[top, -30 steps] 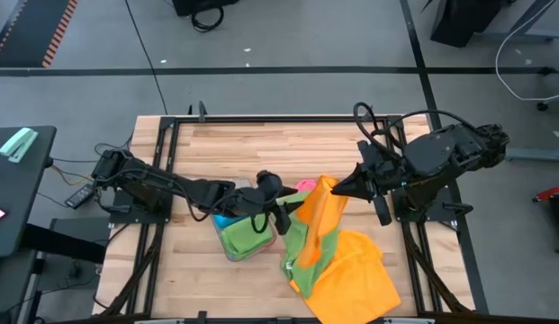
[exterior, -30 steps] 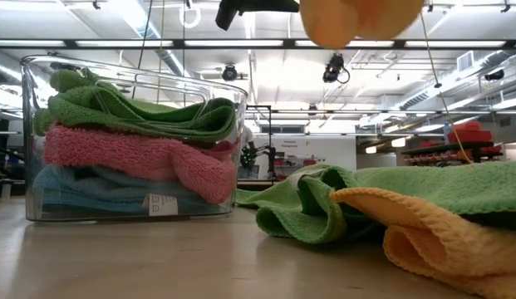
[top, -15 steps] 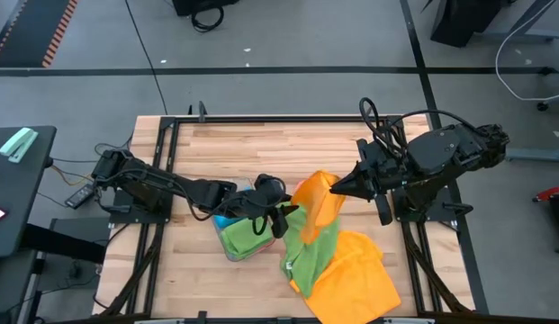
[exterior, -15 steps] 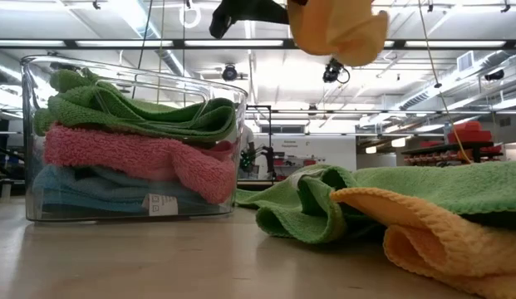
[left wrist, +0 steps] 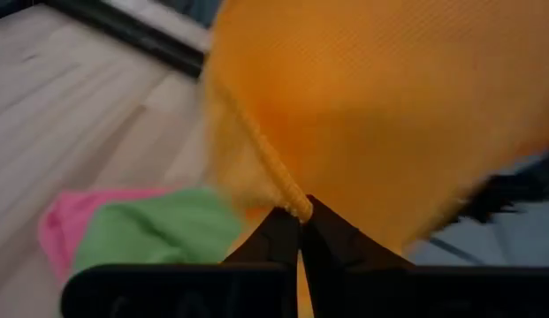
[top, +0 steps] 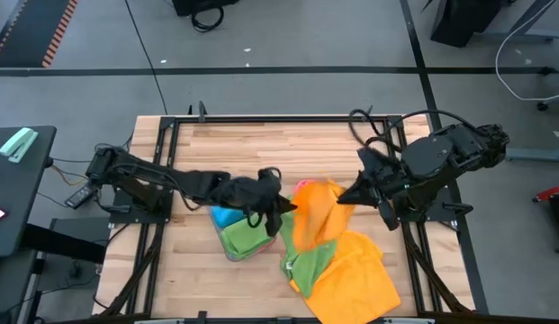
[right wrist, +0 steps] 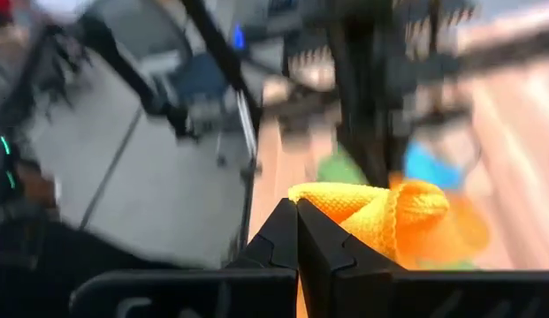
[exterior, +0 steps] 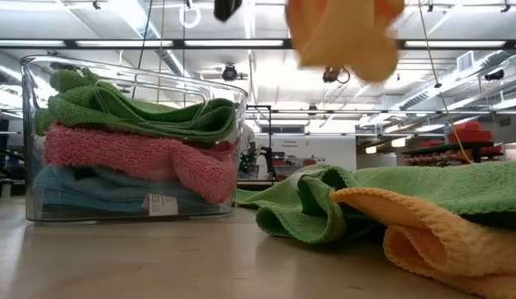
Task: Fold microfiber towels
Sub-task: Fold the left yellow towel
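An orange microfiber towel [top: 315, 214] hangs in the air between my two grippers; its lower end [exterior: 345, 37] shows at the top of the low view. My left gripper [top: 284, 205] is shut on its left side and my right gripper [top: 345, 194] on its right side. Below it a green towel [top: 306, 259] lies crumpled on the table, partly over a second orange towel [top: 356, 281]. A clear tray [exterior: 29, 141] holds green, pink and blue towels in a folded stack. My left gripper pinches the orange towel's hemmed edge [left wrist: 287, 196] between its two fingertips, coming from the table's left side and slanting a little down. The towel is clear of the table and spreads away past the fingers. My right gripper pinches a bunched fold at the towel's edge [right wrist: 331, 201] between its fingertips, coming from the table's right side, slanting down. Several layers are gathered there. The cloth hangs slack, clear of the table.
A pink towel [left wrist: 60, 231] lies on the table beyond the tray, next to green cloth [left wrist: 155, 240]. Bare wood [top: 261, 144] stretches along the far half of the table. The table's black frame rails [top: 171, 162] run along its sides.
My left gripper has shut on the orange towel's edge and risen a little. The towel, which hung long from my right gripper, is now drawn up and spread wider between both grippers, and its lower end swings.
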Controlling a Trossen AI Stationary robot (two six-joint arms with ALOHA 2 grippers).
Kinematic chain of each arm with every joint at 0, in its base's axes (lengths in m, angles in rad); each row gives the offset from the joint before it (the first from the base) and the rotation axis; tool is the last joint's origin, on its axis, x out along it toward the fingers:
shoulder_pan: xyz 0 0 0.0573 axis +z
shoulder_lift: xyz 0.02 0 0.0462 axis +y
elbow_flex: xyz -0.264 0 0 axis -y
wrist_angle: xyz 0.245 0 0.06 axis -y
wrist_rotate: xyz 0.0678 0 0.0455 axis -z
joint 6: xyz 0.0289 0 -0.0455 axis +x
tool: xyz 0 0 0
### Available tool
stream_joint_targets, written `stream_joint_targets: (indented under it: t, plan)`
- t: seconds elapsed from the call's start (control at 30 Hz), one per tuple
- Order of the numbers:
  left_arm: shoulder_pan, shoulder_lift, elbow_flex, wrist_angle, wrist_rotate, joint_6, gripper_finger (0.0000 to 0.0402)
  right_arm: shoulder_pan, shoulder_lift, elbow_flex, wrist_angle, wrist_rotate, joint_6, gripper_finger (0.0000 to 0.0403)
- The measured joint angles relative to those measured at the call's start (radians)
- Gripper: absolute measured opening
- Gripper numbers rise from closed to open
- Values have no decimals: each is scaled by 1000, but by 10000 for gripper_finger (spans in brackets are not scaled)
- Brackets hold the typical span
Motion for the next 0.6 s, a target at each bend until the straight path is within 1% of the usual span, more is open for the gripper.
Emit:
stream_joint_targets:
  t: [0.1, 0.2, 0.33, 0.47, 0.57, 0.6]
  plan:
    - [3, -21, 51, -77, 59, 11, 8, 0, 0, 0, -149, -39, 40, 3]
    - [1, -26, 109, -205, 67, 12, 11, 0, 0, 0, -312, -41, 78, 3]
    - [-6, -27, 149, -273, 65, 7, 11, -1, 0, -3, -487, 11, 127, 3]
    - [-6, -26, 169, -273, 65, -2, 8, -2, 0, -41, -569, 66, 154, 3]
    - [-6, -26, 182, -273, 68, -41, 14, -1, 0, -108, -574, 61, 154, 3]
    - [-6, -26, 187, -274, 80, -56, 17, -1, 1, -132, -573, 44, 155, 3]
